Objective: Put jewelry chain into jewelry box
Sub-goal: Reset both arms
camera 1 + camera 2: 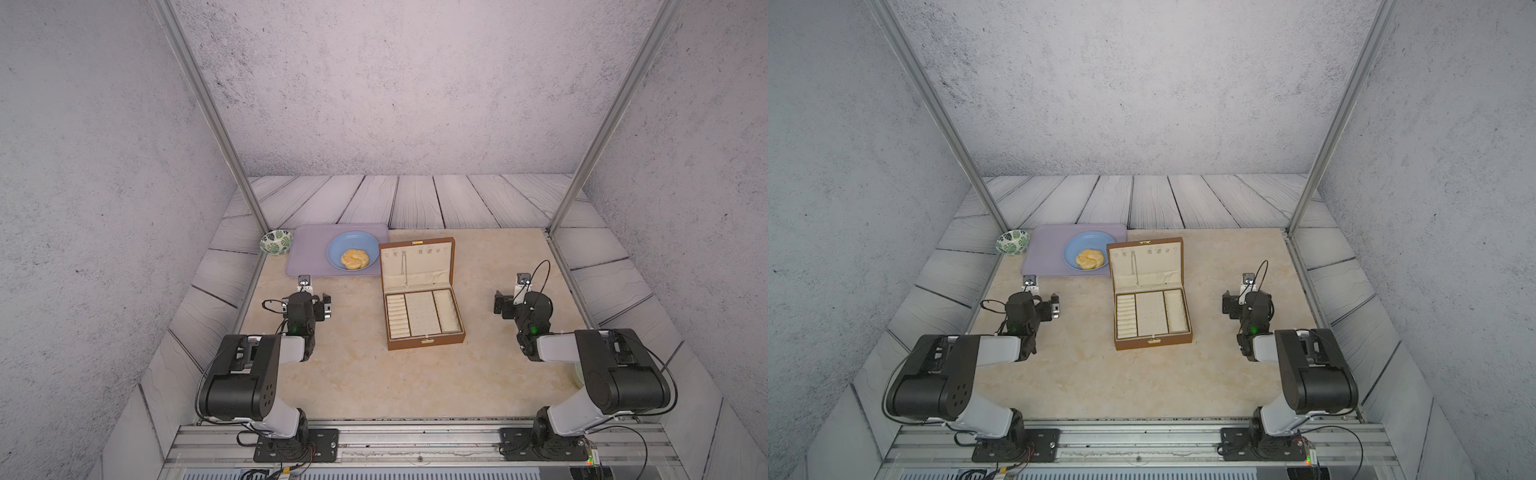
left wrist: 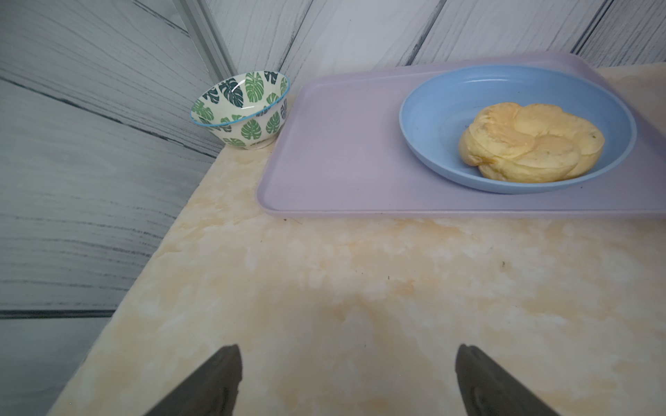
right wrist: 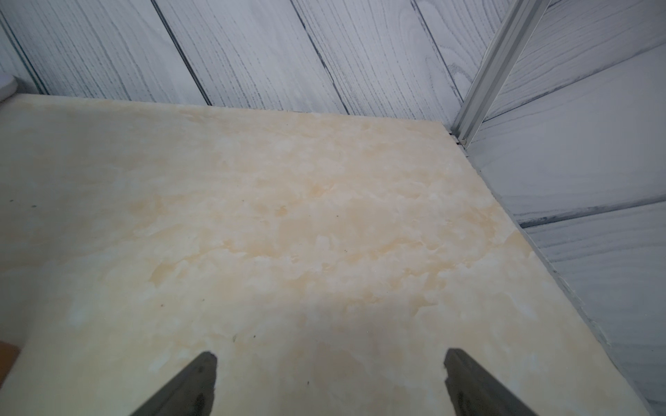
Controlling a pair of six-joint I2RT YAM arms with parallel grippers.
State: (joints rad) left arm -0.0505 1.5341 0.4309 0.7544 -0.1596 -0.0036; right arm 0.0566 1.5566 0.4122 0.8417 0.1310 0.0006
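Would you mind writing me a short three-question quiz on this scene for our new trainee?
1. True or false: the fingers of the left gripper are closed on the jewelry chain.
2. What lies on the blue plate? A) a bun B) a spoon C) a ring
3. Fill in: the lid of the jewelry box stands ___.
Key: 1 false, the fingers are apart and empty; 2 A; 3 open.
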